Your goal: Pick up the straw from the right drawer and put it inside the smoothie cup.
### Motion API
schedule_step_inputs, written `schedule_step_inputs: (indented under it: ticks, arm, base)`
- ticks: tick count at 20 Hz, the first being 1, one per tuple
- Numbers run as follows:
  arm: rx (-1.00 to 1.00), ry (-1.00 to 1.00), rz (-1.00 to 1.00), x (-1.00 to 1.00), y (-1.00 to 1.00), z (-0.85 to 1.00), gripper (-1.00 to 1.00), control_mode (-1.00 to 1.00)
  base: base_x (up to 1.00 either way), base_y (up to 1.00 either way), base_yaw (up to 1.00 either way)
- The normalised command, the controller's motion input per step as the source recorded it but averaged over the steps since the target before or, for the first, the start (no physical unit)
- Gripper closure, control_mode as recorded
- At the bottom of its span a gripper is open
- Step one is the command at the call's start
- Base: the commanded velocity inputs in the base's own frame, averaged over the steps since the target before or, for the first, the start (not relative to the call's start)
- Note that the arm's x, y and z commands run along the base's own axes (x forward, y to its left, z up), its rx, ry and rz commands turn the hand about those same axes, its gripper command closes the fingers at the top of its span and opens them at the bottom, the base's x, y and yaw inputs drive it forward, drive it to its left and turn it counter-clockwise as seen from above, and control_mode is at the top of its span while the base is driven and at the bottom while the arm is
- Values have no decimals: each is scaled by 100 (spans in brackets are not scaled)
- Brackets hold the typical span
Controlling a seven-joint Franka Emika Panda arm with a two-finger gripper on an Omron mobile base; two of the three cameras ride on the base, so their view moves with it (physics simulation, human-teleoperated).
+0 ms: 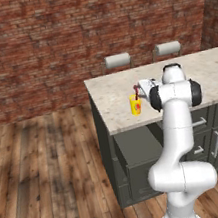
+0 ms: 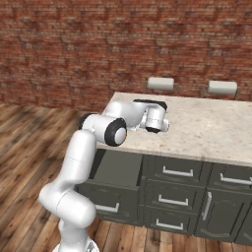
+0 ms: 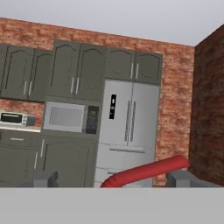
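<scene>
one straw [image 1: 136,93], one smoothie cup [image 1: 135,105], two stools [image 1: 117,60]

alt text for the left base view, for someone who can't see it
A white robot arm bends over a marble counter, its open gripper by a small yellow cup with a red straw standing in it. A dark drawer hangs open under the counter; two stools and a brick wall stand behind.

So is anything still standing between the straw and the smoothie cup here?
Nothing visible. In the left base view the straw already stands in the smoothie cup on the counter, its top sticking out above the rim. The tool sits right at that top end with its jaws spread on either side of the straw, not clamping it.
</scene>
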Motion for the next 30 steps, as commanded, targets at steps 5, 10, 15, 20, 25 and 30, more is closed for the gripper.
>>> schedule_step_inputs:
  ticks: [5, 10, 15, 20, 25, 30]
  arm:
    - [-8, 8, -5, -23, 0, 17, -100, -100]
    - [-15, 16, -17, -3, 0, 6, -100, -100]
    - [-18, 15, -20, -2, 0, 0, -100, -100]
    - [-16, 11, -20, -8, 0, 0, -100, -100]
    - [-13, 17, -25, -25, 0, 0, -100, -100]
    - [-11, 26, -30, -26, 0, 0, -100, -100]
  base:
    - [0, 0, 0]
    - [0, 0, 0]
    - [0, 0, 0]
    - [0, 0, 0]
    - [0, 0, 0]
    - [0, 0, 0]
